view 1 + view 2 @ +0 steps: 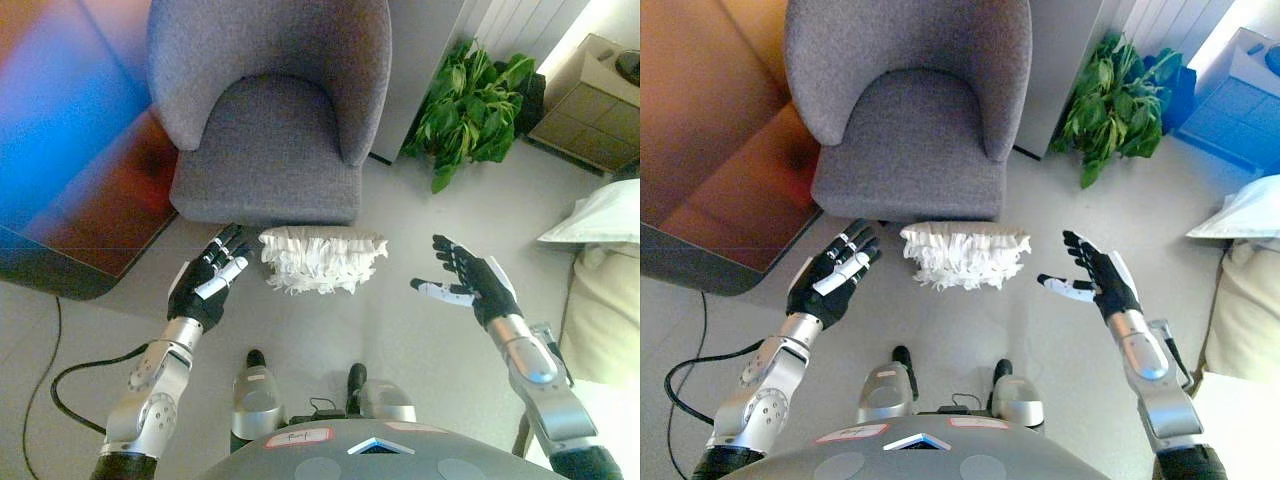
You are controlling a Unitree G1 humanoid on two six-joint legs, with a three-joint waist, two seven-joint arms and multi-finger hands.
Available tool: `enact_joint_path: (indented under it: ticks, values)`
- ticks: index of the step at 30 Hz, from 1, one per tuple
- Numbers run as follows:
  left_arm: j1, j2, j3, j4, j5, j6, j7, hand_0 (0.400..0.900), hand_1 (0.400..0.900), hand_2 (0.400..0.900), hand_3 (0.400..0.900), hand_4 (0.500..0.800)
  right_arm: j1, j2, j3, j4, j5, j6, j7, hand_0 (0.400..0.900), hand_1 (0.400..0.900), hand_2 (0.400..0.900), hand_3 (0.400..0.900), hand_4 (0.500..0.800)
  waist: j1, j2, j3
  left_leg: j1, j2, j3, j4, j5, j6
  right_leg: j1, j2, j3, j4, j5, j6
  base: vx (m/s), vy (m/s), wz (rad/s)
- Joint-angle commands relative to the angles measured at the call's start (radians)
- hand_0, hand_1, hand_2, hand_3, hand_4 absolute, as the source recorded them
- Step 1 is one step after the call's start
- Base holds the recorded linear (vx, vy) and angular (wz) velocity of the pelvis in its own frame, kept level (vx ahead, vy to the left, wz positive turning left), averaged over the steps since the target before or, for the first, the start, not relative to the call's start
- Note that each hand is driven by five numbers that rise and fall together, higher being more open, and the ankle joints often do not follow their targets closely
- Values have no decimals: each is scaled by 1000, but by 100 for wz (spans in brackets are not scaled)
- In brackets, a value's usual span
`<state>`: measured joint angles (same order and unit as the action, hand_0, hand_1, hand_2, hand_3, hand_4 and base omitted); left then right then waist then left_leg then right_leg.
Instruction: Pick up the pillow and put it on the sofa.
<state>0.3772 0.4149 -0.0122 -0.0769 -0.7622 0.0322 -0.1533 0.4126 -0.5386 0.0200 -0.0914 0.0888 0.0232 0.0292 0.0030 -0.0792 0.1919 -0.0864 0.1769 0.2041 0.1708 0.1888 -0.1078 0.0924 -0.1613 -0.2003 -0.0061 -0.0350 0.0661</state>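
Note:
A white ruffled pillow (322, 258) lies on the light floor just in front of the grey armchair (268, 110), which serves as the sofa. My left hand (210, 278) is open, close beside the pillow's left end, palm toward it. My right hand (466, 280) is open to the right of the pillow, a short gap away, palm facing it. Neither hand touches the pillow. The same scene shows in the right eye view, with the pillow (965, 255) between my hands.
A green potted plant (478, 100) stands right of the armchair. A dark-edged rug or low platform (70, 260) lies at the left. A white cushion (600, 215) and pale furniture (605, 320) sit at the right edge; a low cabinet (590, 105) stands at far right.

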Motion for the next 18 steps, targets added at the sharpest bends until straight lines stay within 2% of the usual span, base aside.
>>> enact_joint_path:
  ticks: [1,3,6,8,10,13,18]
  values:
    - [-14,12,76,-99,-51,-135,-40,900,900,900,900,800,-3,-59,-68,-133,15,-124,2,900,900,900,900,800,11,28,-18,-71,83,-2,-80,65,-41,24,71,7,-78,59,10,290,170,-37]
    - [-4,3,67,-96,-46,-144,-55,900,900,900,900,800,12,-64,-71,-140,15,-122,0,900,900,900,900,800,28,36,-11,-110,85,7,-149,138,-63,63,79,12,-81,44,13,321,122,-40]
    - [8,-4,57,-94,-46,-158,-71,900,900,900,900,800,23,-72,-74,-143,25,-124,-1,900,900,900,900,800,46,35,1,-168,91,36,-150,164,-73,108,79,1,-81,24,6,312,83,-35]
    - [13,-1,62,-90,-55,-164,-64,900,900,900,900,800,28,-73,-78,-138,36,-136,13,900,900,900,900,800,46,40,2,-150,98,41,-170,149,-66,117,71,-5,-65,10,7,364,122,-43]
    - [13,1,60,-83,-53,-176,-57,900,900,900,900,800,45,-65,-91,-149,53,-137,35,900,900,900,900,800,37,39,-6,-131,109,71,-153,124,-55,126,61,-14,-49,-1,13,315,85,-26]
    - [7,10,65,-93,-47,-170,-59,900,900,900,900,800,53,-47,-99,-163,60,-134,62,900,900,900,900,800,37,28,-19,-100,111,105,-129,40,-23,159,24,-42,-21,-28,31,304,79,-10]
    - [-15,38,75,-109,-25,-138,-74,900,900,900,900,800,20,-30,-93,-169,76,-100,59,900,900,900,900,800,73,7,-39,-124,88,66,-46,-55,13,192,-37,-61,17,-41,78,273,81,-11]
